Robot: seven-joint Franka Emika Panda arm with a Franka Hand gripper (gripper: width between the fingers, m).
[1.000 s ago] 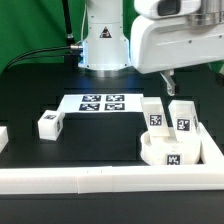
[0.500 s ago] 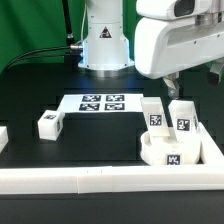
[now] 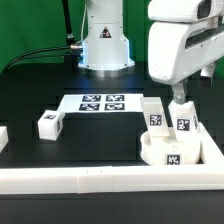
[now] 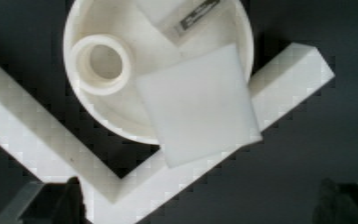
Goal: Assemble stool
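The round white seat lies in the corner of the rails at the exterior view's right, with a tag on its side. Two white legs stand upright on it, tags facing the camera. A third leg lies loose on the black table at the exterior view's left. My gripper hangs open just above the right-hand upright leg, touching nothing. The wrist view looks down on the seat, its round recess and both upright legs. The gripper holds nothing between its dark fingertips.
The marker board lies flat in front of the robot base. White rails run along the front and the right side, meeting in a corner. Another white piece shows at the left edge.
The gripper has turned almost in place, ending over the right-hand upright leg. It stays open. The parts have not moved.
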